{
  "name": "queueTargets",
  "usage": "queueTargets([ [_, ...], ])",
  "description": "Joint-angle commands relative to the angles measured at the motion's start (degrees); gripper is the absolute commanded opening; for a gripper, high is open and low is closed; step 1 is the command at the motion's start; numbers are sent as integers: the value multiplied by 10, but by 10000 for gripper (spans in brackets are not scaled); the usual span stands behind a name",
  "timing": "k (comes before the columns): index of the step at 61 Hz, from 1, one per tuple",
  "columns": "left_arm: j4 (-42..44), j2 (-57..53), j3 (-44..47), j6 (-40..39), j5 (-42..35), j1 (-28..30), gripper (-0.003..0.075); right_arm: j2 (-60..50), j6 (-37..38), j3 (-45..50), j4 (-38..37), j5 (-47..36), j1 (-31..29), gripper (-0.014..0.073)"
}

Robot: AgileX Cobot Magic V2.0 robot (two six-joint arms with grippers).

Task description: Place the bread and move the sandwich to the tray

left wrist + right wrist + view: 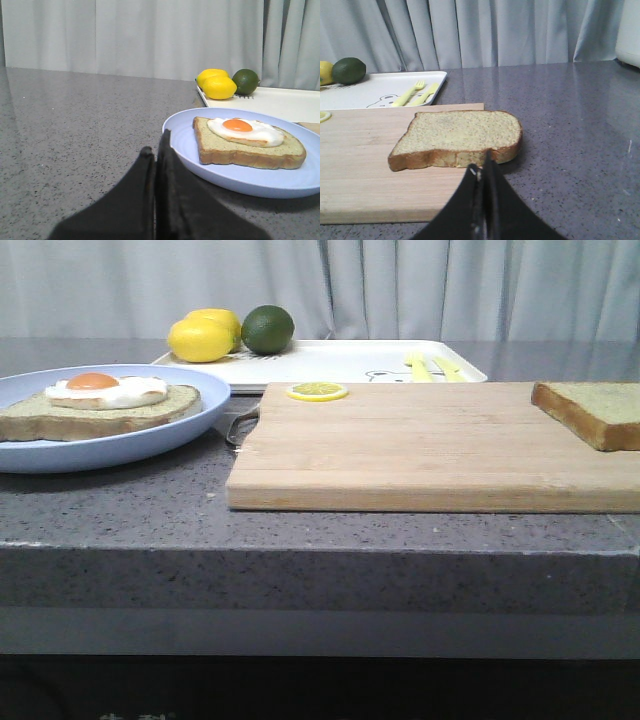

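Note:
The sandwich (pixel 100 405), bread with a fried egg on top, lies on a light blue plate (pixel 190 425) at the left; it also shows in the left wrist view (pixel 247 145). The plain bread (pixel 592 410) lies on the right end of the wooden cutting board (pixel 420 445), overhanging its edge in the right wrist view (pixel 460 137). The white tray (pixel 340 362) stands behind the board. My left gripper (pixel 156 150) is shut and empty, just short of the plate's rim. My right gripper (pixel 482 167) is shut and empty, just short of the bread's crust. Neither gripper shows in the front view.
Two lemons (pixel 205 337) and a lime (pixel 267 329) sit at the tray's far left corner. A yellow fork and knife (pixel 432 367) lie on the tray's right side. A lemon slice (pixel 317 391) lies at the board's back edge. A white object (pixel 629 30) stands at the far right.

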Motion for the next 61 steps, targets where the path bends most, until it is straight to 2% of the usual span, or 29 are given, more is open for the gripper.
queueTargets([
  [1, -3, -12, 1, -5, -49, -4, -20, -11, -1, -2, -8, -49, -3, -66],
  [30, -3, -12, 1, -5, -50, -4, -20, -11, -1, -2, -8, -49, -3, -66],
  [42, -3, -12, 1, -5, -71, -4, -20, -11, -1, -2, -8, -52, -3, -66],
  [47, -8, -12, 0, -5, -113, -4, -20, -11, -1, -4, -7, -52, -3, -66],
  [52, -21, -12, -18, -5, -136, -6, -20, -11, -1, -18, -3, -43, -3, -66],
  [61, -21, -7, -100, -5, -81, -6, -20, -10, -1, -79, 2, 19, -3, -66],
])
